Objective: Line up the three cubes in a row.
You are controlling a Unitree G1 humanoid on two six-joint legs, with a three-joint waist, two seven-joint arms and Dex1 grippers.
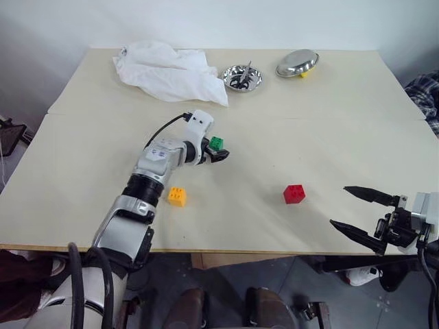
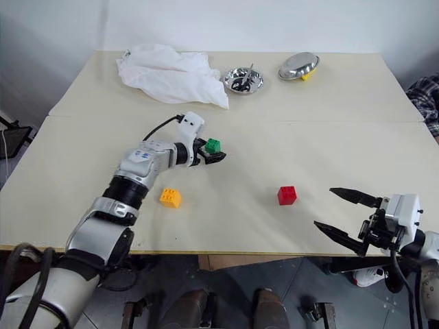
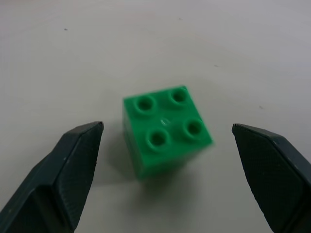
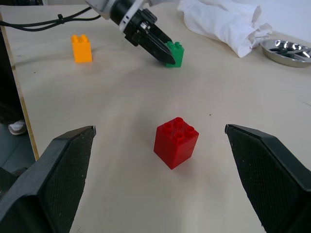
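Observation:
The green cube stands studs up at the table's middle. My left gripper is open, and the cube sits between its spread fingers without touching either. An orange-yellow cube rests near the front edge, beside my left forearm. The red cube stands to the right of centre, apart from the other two. My right gripper hovers open at the table's front right corner. It points toward the red cube and holds nothing.
A crumpled white cloth lies at the back left. Beside it stands a steel bowl holding a black item. An overturned steel bowl sits further right, over something yellow. Plaid fabric shows past the table's right edge.

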